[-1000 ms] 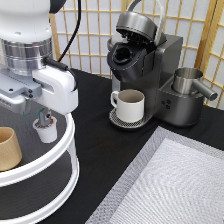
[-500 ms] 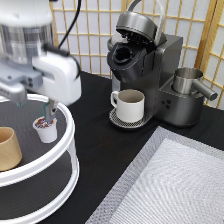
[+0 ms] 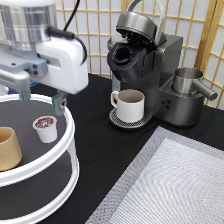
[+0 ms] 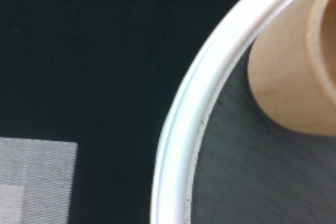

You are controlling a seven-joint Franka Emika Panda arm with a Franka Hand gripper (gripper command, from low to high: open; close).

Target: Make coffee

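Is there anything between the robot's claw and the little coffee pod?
No. In the exterior view the gripper hangs with open jaws just above the coffee pod, which stands on the white round rack's top shelf; only bare shelf between them.

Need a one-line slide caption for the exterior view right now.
Open pincer hovers above coffee pod on tiered tray; mug waits under open coffee maker.

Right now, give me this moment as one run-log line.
tool: open, above coffee pod | pod: on white rack, not gripped | tan cup: on rack | mug: under open brewer
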